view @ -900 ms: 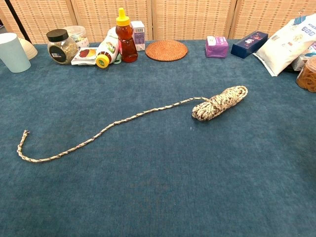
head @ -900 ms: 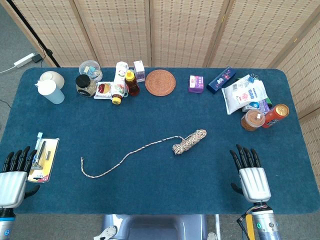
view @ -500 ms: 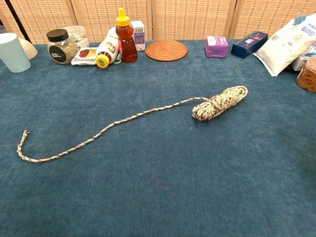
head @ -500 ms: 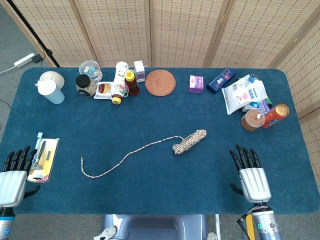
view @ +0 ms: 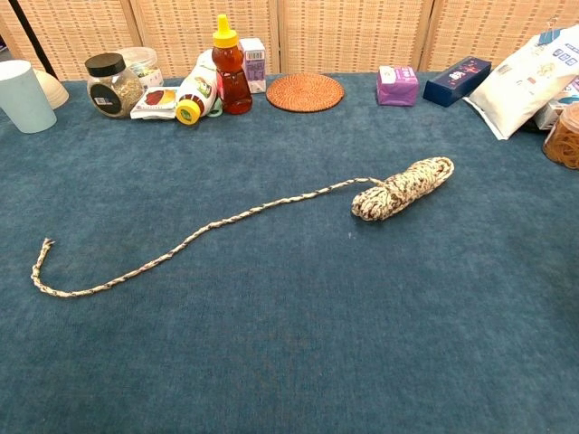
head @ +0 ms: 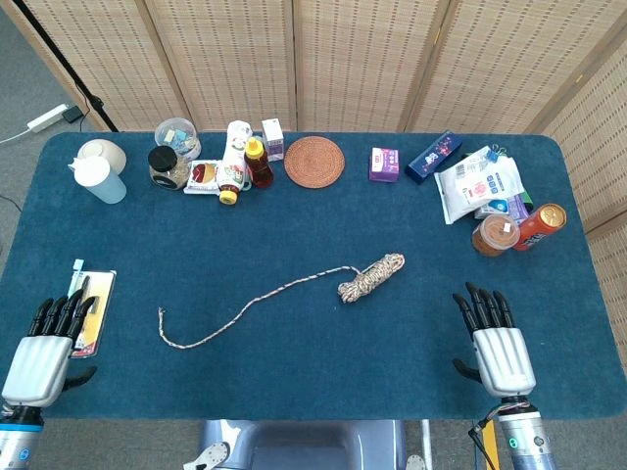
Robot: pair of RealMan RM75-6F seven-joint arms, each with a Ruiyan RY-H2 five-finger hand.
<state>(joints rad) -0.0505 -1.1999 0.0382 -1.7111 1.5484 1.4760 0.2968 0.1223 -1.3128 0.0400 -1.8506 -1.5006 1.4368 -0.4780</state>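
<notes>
Both hands hover flat over the blue cloth near the front edge: left hand (head: 44, 348) spread and empty, fingertips over a carded tool pack (head: 82, 311); right hand (head: 498, 345) likewise spread, empty. Rope (head: 369, 277) lies between, uncoiled leftward.

- The table (head: 294, 225) wore a deep blue-teal felt-like cover.
- The rope (view: 398, 188) was mottled cream, brown and dark, a speckled braid in both its bundle and its loose tail.
- The left hand (head: 44, 351) and right hand (head: 498, 345) had silver-grey backs and black fingers.
- The woven coaster (head: 314, 161) was reddish brown.
- The honey bottle (view: 231, 70) was amber with a yellow cap.
- The cup (view: 22, 95) was pale blue.
- The jar (view: 112, 86) had a black lid.
- The small box (view: 396, 86) was purple; the long box (view: 456, 80) was dark navy.
- The pouch (head: 477, 186) was white with blue print.
- The can (head: 541, 226) was orange-red.
- The screen (head: 343, 59) behind was tan wicker.
</notes>
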